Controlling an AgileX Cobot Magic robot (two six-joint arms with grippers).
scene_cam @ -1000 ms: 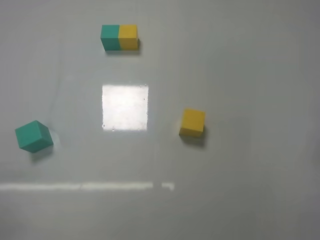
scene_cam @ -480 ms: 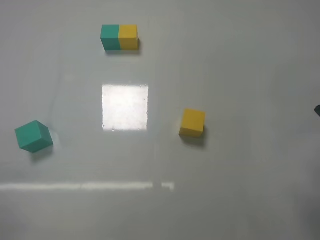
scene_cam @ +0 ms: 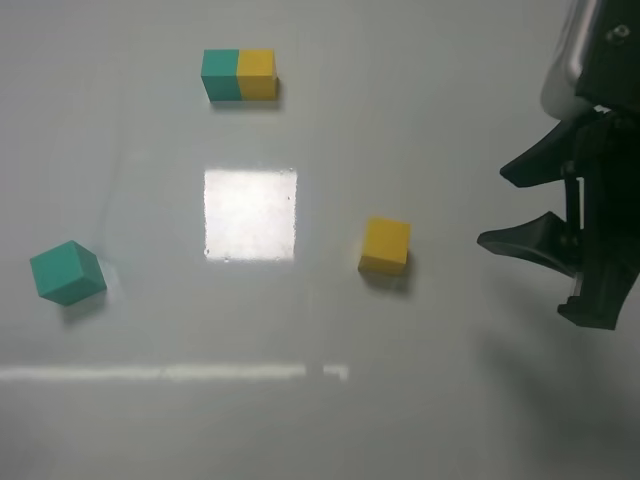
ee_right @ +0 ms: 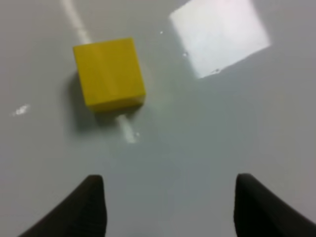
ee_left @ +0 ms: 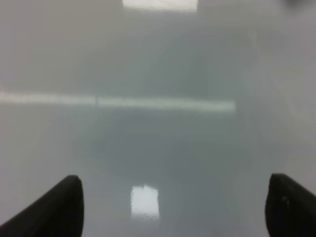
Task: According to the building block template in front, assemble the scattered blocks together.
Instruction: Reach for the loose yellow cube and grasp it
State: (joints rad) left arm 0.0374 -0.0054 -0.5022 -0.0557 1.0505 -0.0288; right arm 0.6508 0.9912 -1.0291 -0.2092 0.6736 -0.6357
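Note:
The template [scene_cam: 239, 75], a teal-green and yellow two-cube bar, lies at the back of the white table. The loose teal-green cube [scene_cam: 67, 272] sits at the far left. The loose yellow cube [scene_cam: 385, 245] sits right of centre and also shows in the right wrist view [ee_right: 108, 73]. My right gripper [scene_cam: 500, 205] is open and empty, right of the yellow cube and apart from it, its fingers pointing toward it; it also shows in the right wrist view [ee_right: 170, 197]. My left gripper [ee_left: 173, 197] is open over bare table and shows only in its wrist view.
A bright square light reflection [scene_cam: 250, 213] lies on the glossy table between the blocks. A thin bright reflected stripe [scene_cam: 170, 372] runs across the table's front part.
My right arm has come into the exterior view from the right edge, with its open gripper now right of the yellow cube. The blocks have not moved.

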